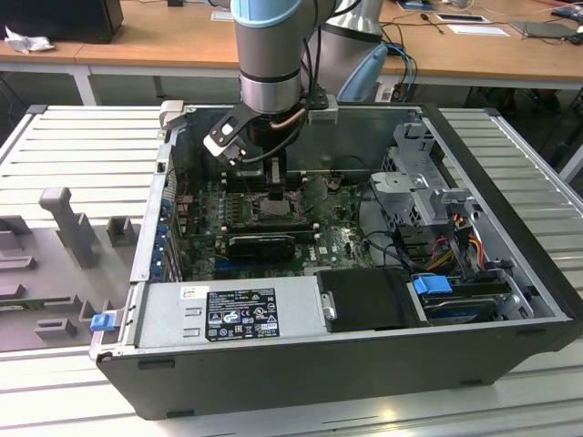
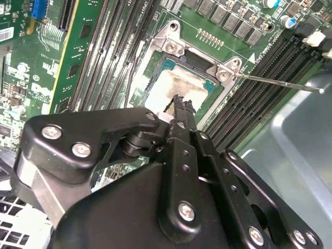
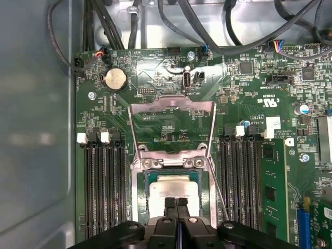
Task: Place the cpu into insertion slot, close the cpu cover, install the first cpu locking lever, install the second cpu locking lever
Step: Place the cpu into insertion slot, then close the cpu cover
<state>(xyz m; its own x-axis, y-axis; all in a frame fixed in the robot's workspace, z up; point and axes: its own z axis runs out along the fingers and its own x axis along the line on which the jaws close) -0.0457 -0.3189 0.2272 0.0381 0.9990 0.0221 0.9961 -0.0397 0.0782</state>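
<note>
Open pc case (image 1: 364,364): grey power supply box (image 1: 228,314) at the exterior view's left, then mid-board the cpu (image 3: 174,188) lies flat in the insertion slot (image 3: 139,197), cpu cover (image 3: 171,101) flipped up open. Gripper (image 3: 176,202) fingers are pinched together right over the cpu, gripping nothing. Drive cage (image 1: 424,187) is off to the right
</note>
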